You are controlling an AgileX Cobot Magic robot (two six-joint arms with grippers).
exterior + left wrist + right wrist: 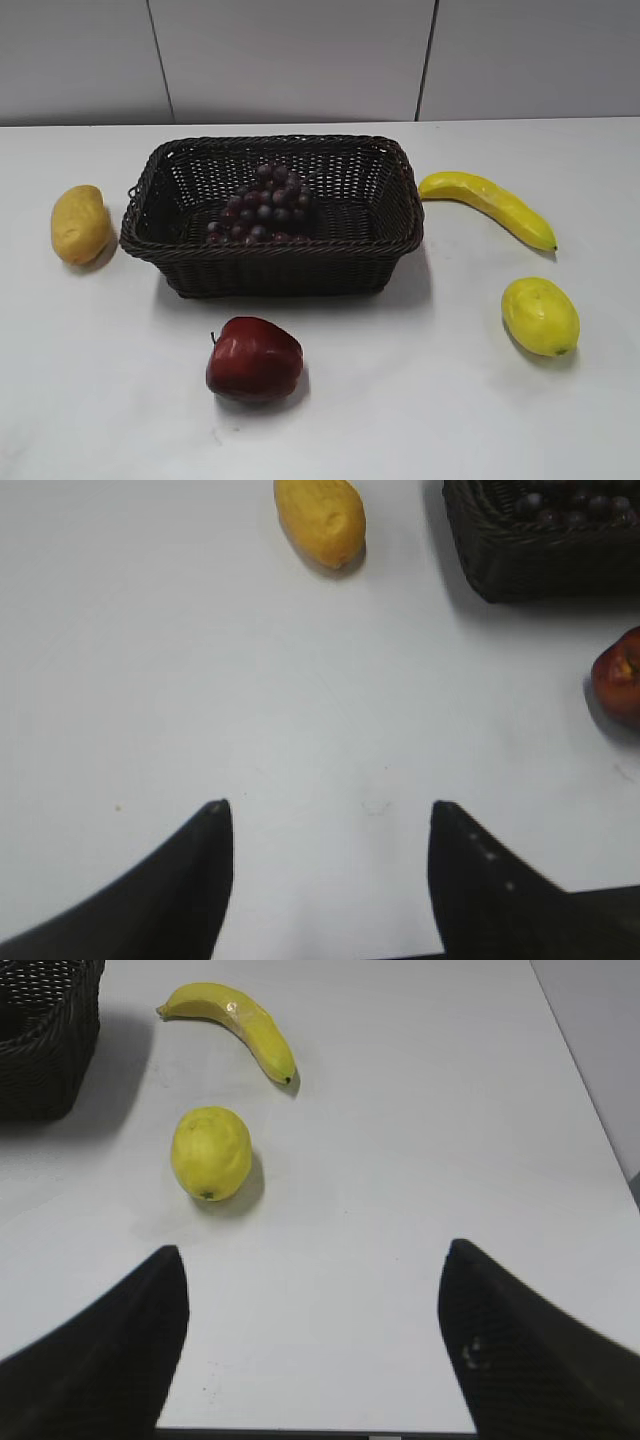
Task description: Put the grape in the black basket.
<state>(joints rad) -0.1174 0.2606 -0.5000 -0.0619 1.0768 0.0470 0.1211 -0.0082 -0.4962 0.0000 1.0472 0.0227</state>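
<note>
The bunch of dark purple grapes point(264, 209) lies inside the black woven basket point(390, 232) at the table's middle back. A few grapes point(565, 504) also show in the left wrist view, in the basket's corner point(530, 565). The basket's other end point(45, 1060) shows at the top left of the right wrist view. My left gripper point(330, 810) is open and empty over bare table, well short of the basket. My right gripper point(312, 1255) is open and empty near the table's front edge. Neither gripper shows in the exterior view.
A dark red apple point(254, 358) sits in front of the basket. A yellow-orange mango point(80, 224) lies to its left. A banana point(490, 203) and a yellow lemon-like fruit point(540, 316) lie to its right. A wall stands behind the white table.
</note>
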